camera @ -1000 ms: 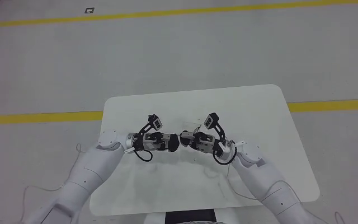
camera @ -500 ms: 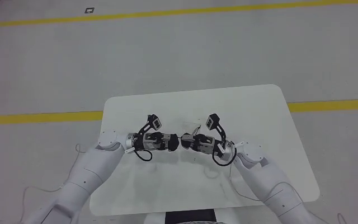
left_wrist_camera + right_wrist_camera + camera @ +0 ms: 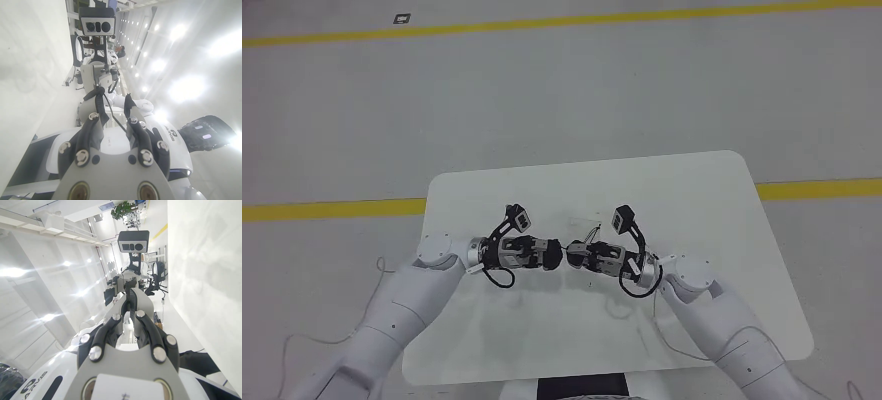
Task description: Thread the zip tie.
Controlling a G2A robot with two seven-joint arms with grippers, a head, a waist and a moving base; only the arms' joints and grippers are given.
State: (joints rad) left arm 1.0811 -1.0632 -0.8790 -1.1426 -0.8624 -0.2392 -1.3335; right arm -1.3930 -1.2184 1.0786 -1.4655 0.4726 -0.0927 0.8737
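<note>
The two grippers met tip to tip at the centre of the top view, over the middle of the white table [image 3: 692,200]. The left gripper [image 3: 548,255] was just left of centre and the right gripper [image 3: 573,256] just right of it, the two close beside each other.

Location of the work piece: the zip tie [image 3: 114,118] appeared as a thin black strap in the centre of the left wrist view. It ran from the right gripper's tips down through the gap between the left gripper's fingers [image 3: 99,110]. Its head could not be made out.

State of the tools: in the left wrist view the left gripper's fingers stood apart, with nothing clamped between them. In the right wrist view the right gripper's jaws were drawn together at the tips. They appeared to be clamped on one end of the strap, though the contact itself was too small to confirm.

Handling: the strap was judged very light, narrow and springy. It would bend under a side load and flick back when released, and its smooth surface was likely to slip in a loose grip. The hold was best taken close to the free end, so that only a short, stiff length pointed at the head slot
</note>
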